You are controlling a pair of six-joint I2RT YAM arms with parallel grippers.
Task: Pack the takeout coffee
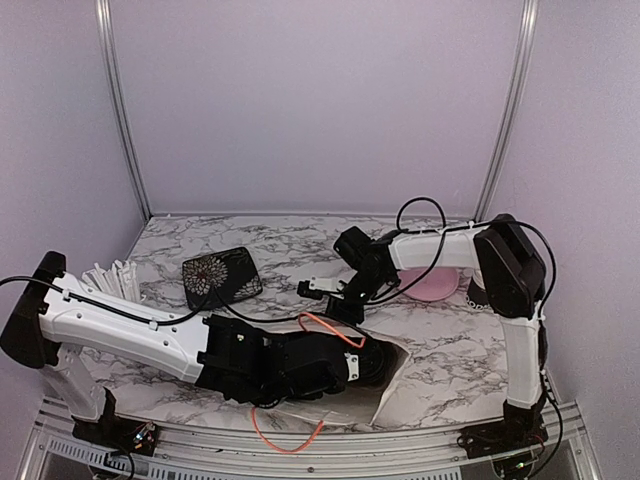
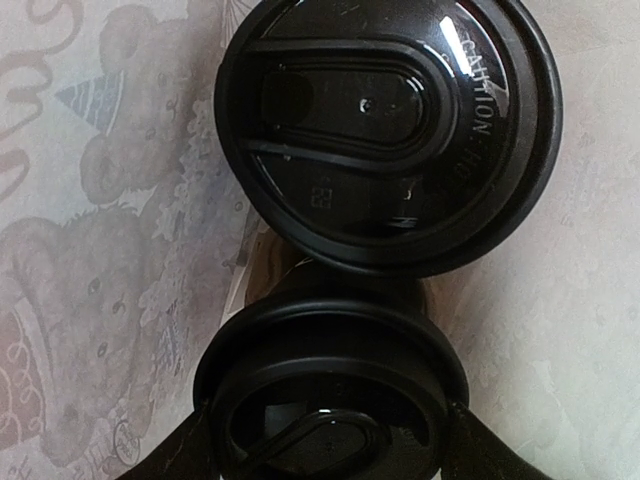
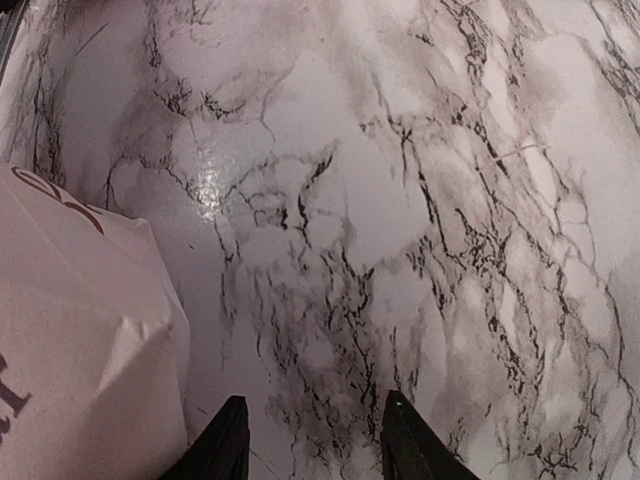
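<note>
Evidently packing is well advanced: inside the bag (image 2: 90,250) the far cup (image 2: 385,130) stands free, and beside it the near cup (image 2: 330,370) is clasped by the left gripper (image 2: 328,415). Letting go and pulling out remain. The right gripper (image 3: 315,430) hangs parted and empty over the table (image 3: 400,200). Only the left wrist view shows both cups; from overhead the arm hides the near one.

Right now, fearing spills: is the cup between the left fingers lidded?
Lid on: the coffee cup shows a black lid seated over its top, between the left fingers.
</note>
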